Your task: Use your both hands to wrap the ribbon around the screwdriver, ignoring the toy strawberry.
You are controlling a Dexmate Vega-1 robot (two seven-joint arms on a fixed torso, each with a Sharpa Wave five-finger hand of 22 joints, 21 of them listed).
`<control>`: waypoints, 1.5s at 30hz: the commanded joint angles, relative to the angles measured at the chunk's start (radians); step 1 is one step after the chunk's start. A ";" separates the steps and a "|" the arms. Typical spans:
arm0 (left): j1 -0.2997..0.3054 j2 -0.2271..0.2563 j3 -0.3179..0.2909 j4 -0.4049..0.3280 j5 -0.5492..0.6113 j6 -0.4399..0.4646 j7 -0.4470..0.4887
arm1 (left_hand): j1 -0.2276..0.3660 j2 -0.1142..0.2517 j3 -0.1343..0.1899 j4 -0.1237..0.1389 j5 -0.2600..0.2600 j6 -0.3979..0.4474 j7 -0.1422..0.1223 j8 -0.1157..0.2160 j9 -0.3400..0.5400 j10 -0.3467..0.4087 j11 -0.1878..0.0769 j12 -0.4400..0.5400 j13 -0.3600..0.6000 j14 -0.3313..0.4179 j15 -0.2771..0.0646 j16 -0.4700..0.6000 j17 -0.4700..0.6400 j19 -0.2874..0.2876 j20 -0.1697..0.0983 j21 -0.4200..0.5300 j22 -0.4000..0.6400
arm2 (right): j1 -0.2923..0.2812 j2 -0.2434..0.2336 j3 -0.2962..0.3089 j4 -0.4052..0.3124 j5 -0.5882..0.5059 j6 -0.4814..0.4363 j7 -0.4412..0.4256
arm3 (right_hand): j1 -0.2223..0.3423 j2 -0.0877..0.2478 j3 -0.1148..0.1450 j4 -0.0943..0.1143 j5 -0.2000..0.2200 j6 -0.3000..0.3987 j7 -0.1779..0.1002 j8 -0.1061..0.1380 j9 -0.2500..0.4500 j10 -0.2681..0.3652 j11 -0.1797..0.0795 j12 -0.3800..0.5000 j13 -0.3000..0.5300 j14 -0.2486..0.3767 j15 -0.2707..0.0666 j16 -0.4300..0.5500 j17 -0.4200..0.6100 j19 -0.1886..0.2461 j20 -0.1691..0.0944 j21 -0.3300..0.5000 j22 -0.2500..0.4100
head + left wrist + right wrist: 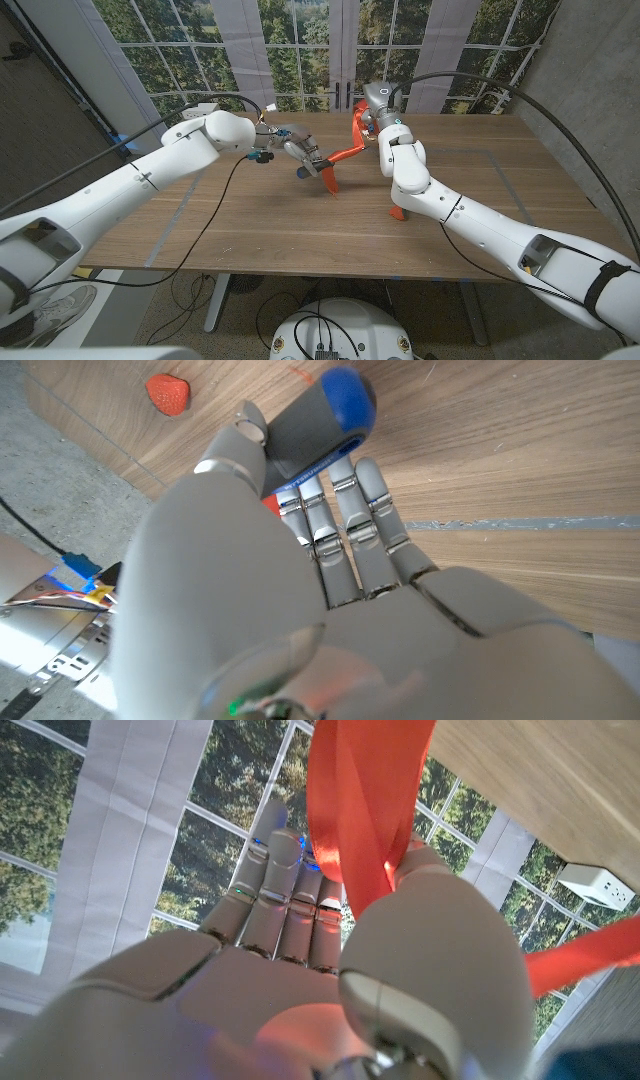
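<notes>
In the head view my left hand [297, 153] grips the screwdriver [309, 160] above the table's middle. The left wrist view shows its grey and blue handle [322, 418] inside my fingers [340, 520]. An orange-red ribbon [347, 152] runs slack from the screwdriver up to my right hand [374, 112], raised at the far side. A short ribbon tail [331, 181] hangs below the tool. The right wrist view shows my right hand [330, 950] pinching the ribbon [360, 800] between thumb and fingers. The red toy strawberry [398, 213] lies under my right forearm, and shows again as the strawberry [168, 392].
The wooden table [250, 230] spreads wide in front of both arms. A white power strip [205, 108] lies at the far left edge, and black cables trail over the left side. Windows stand behind the table.
</notes>
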 commanded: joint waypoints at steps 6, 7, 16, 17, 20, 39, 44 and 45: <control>0.007 -0.041 0.011 0.011 0.031 0.090 0.082 | 0.170 0.159 0.056 -0.004 0.008 0.018 -0.001 -0.003 0.024 0.005 0.008 -0.006 0.005 0.171 -0.250 0.001 0.255 -0.004 -0.023 0.010 0.003 | -0.045 0.004 0.025 -0.087 -0.033 0.031 -0.119 | 0.134 0.118 0.003 0.006 0.006 0.156 -0.051 0.000 0.237 0.082 -0.078 0.146 0.509 0.007 -0.159 0.007 0.000 0.000 -0.071 0.009 0.000; 0.016 -0.045 0.004 0.004 0.028 0.111 0.103 | 0.170 0.159 0.056 -0.005 0.008 0.018 -0.001 -0.003 0.024 0.006 0.008 -0.007 0.005 0.171 -0.250 0.000 0.254 -0.004 -0.023 0.010 0.003 | -0.047 0.000 0.023 -0.097 -0.040 0.034 -0.113 | 0.134 0.118 0.002 0.006 0.006 0.156 -0.050 0.000 0.237 0.082 -0.079 0.147 0.509 0.007 -0.159 0.007 0.000 0.001 -0.071 0.010 0.000; 0.013 -0.059 0.008 0.019 0.029 0.118 0.145 | 0.172 0.158 0.056 -0.005 0.009 0.020 0.002 -0.007 0.026 0.010 0.008 -0.008 0.007 0.175 -0.250 -0.002 0.255 -0.005 -0.022 0.014 0.004 | -0.095 -0.014 0.039 -0.172 -0.094 0.060 -0.156 | 0.134 0.117 0.002 0.007 0.006 0.157 -0.051 -0.002 0.238 0.083 -0.080 0.146 0.509 0.009 -0.159 0.008 0.000 0.001 -0.072 0.015 -0.001; 0.013 -0.061 0.007 0.021 0.023 0.117 0.145 | 0.172 0.158 0.056 -0.005 0.009 0.022 0.002 -0.007 0.026 0.010 0.009 -0.008 0.007 0.176 -0.250 -0.002 0.256 -0.005 -0.022 0.015 0.004 | -0.098 -0.014 0.034 -0.173 -0.119 0.056 -0.163 | 0.135 0.117 0.002 0.007 0.006 0.157 -0.051 -0.002 0.238 0.084 -0.080 0.146 0.508 0.009 -0.159 0.008 0.000 0.001 -0.072 0.015 -0.001; 0.010 -0.064 0.012 0.024 0.027 0.110 0.152 | 0.172 0.158 0.056 -0.005 0.009 0.021 0.001 -0.009 0.026 0.011 0.009 -0.009 0.007 0.176 -0.250 -0.003 0.256 -0.006 -0.022 0.016 0.004 | -0.112 -0.007 0.039 -0.189 -0.144 0.053 -0.155 | 0.135 0.117 0.001 0.008 0.005 0.157 -0.053 -0.003 0.238 0.084 -0.080 0.147 0.509 0.010 -0.159 0.009 0.000 0.000 -0.072 0.016 -0.001; 0.019 -0.086 -0.004 0.025 0.033 0.142 0.246 | 0.172 0.155 0.055 -0.004 0.010 0.026 0.001 -0.015 0.029 0.015 0.006 -0.013 0.009 0.180 -0.250 -0.009 0.258 -0.008 -0.022 0.023 0.004 | -0.266 -0.006 0.109 -0.305 -0.310 0.023 -0.147 | 0.135 0.115 -0.001 0.010 0.005 0.163 -0.054 -0.006 0.239 0.088 -0.084 0.147 0.510 0.012 -0.159 0.011 0.001 0.000 -0.074 0.024 -0.002; 0.041 -0.100 -0.029 0.014 0.017 0.166 0.309 | 0.172 0.155 0.055 -0.004 0.011 0.028 0.001 -0.018 0.030 0.016 0.004 -0.014 0.009 0.183 -0.250 -0.009 0.260 -0.009 -0.022 0.025 0.004 | -0.326 -0.012 0.133 -0.338 -0.334 0.021 -0.167 | 0.136 0.115 -0.001 0.010 0.005 0.164 -0.054 -0.007 0.240 0.087 -0.083 0.149 0.513 0.012 -0.159 0.012 0.001 0.001 -0.074 0.026 -0.003; 0.034 -0.098 -0.025 0.015 0.022 0.164 0.305 | 0.172 0.155 0.055 -0.004 0.011 0.028 0.001 -0.018 0.030 0.015 0.005 -0.015 0.009 0.184 -0.250 -0.009 0.260 -0.009 -0.022 0.026 0.004 | -0.341 -0.012 0.141 -0.348 -0.325 0.025 -0.178 | 0.136 0.115 -0.001 0.010 0.004 0.164 -0.054 -0.007 0.240 0.088 -0.083 0.148 0.512 0.012 -0.159 0.012 0.001 0.001 -0.074 0.026 -0.003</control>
